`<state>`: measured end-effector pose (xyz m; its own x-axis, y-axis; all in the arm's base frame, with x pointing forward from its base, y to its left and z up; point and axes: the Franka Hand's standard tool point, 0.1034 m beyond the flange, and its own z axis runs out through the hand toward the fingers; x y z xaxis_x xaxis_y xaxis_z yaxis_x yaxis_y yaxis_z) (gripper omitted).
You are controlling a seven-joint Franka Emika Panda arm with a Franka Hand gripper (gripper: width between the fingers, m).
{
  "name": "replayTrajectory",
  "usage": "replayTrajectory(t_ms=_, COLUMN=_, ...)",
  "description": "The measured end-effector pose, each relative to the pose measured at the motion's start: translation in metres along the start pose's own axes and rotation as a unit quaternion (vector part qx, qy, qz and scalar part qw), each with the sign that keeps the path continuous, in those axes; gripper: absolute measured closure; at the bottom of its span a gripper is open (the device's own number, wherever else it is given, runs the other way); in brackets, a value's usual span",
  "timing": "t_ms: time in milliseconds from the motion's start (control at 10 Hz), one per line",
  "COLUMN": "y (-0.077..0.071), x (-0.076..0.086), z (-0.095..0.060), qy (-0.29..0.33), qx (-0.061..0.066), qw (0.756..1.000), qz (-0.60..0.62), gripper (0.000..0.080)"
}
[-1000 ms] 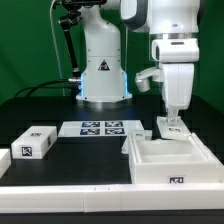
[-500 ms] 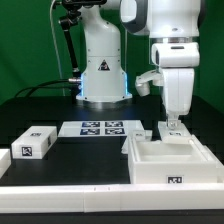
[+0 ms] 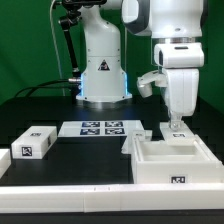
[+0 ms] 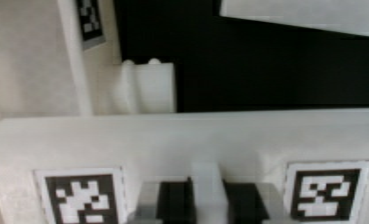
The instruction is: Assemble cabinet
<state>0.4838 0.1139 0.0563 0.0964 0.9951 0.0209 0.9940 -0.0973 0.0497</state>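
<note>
Sitting front-right on the table (image 3: 92, 158) in the exterior view, the cabinet (image 3: 170, 168) lies open-topped. I see the tool (image 3: 174, 126) at its far wall, fingers (image 4: 174, 203) nearly together; it grips a thin white piece.

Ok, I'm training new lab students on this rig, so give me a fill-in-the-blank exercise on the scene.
The thin flat white marker board carries ___ square tags.
The arm's two-finger gripper hangs by the far side of the open white plastic box-shaped cabinet, at the exterior view's ___.
The small white tagged block lies to the exterior view's ___ of the marker board.
The white robot base wears a ___-shaped sticker.
Missing words: four; right; left; triangle.
</note>
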Motion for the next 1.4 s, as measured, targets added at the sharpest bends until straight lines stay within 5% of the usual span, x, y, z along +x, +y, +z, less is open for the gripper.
replayTrajectory(t_ms=300, y=0.001, x=0.0, z=0.0, qy=0.0, qx=0.0, qw=1.0, qz=-0.001, gripper=0.0729)
replayTrajectory(t_ms=700, y=0.025, x=0.0, z=0.0, qy=-0.004, qx=0.004, qw=1.0, qz=-0.003, gripper=0.0729)
replayTrajectory(t_ms=1400, y=0.061, x=0.001, z=0.0, qy=0.001, qx=-0.008, qw=1.0, qz=0.008, gripper=0.0729)
